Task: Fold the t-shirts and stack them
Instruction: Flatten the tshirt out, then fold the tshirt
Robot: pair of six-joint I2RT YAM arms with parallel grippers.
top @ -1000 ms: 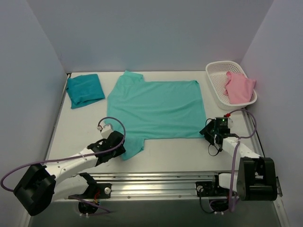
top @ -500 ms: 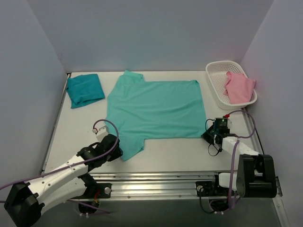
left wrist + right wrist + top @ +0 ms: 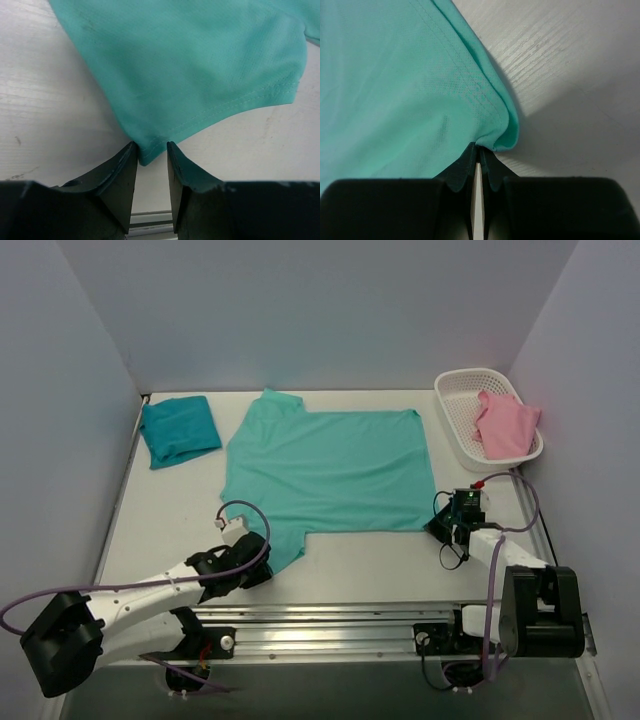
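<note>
The light mint t-shirt (image 3: 325, 475) lies spread flat in the middle of the table. The darker teal t-shirt (image 3: 180, 430) sits folded at the back left. My left gripper (image 3: 260, 565) is at the mint shirt's near-left sleeve. In the left wrist view its jaws stand slightly apart around the sleeve's corner (image 3: 150, 150), without pinching it. My right gripper (image 3: 440, 523) is at the shirt's near-right hem corner. In the right wrist view it (image 3: 480, 148) is shut on the bunched hem (image 3: 495, 132).
A white basket (image 3: 457, 405) holding a pink cloth (image 3: 505, 425) stands at the back right. A metal rail (image 3: 330, 618) runs along the near edge. Walls close in the left, back and right sides.
My left gripper has shifted right and nearer, to the tip of the near-left sleeve. The right gripper and the shirts have stayed put.
</note>
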